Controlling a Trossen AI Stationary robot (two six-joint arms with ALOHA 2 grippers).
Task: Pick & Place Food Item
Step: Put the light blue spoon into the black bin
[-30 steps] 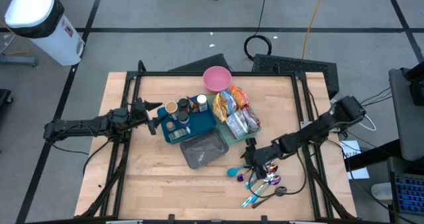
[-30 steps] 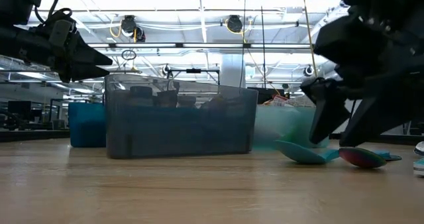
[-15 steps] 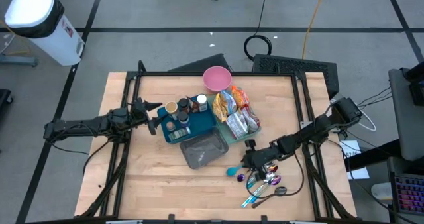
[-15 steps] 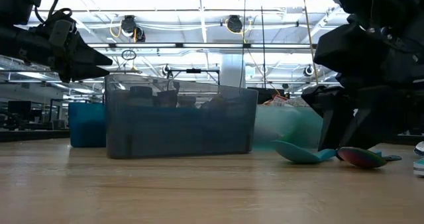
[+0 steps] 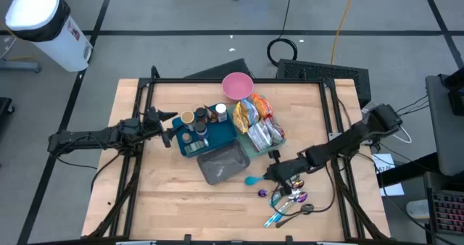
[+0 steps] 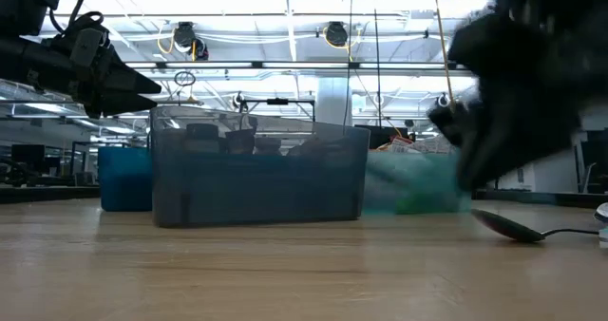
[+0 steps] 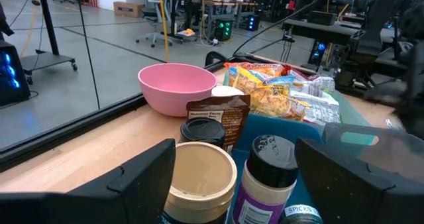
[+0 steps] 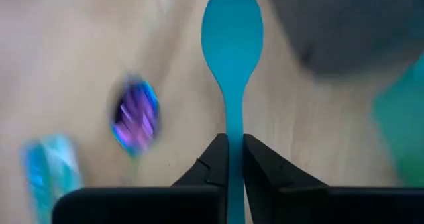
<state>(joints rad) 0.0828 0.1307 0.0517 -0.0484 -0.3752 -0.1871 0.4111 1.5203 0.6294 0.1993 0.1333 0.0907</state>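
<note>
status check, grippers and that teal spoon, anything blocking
Right gripper shut on teal spoon, lifted near grey bin. Left gripper open, waiting beside the jars. Nothing blocking.

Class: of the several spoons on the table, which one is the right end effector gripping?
The teal spoon: its handle is pinched by the right end effector, while the iridescent purple spoon lies free beside it.

right gripper [image 6: 518, 122] motion-blurred, teal spoon [image 8: 230, 65] handle cut off
</note>
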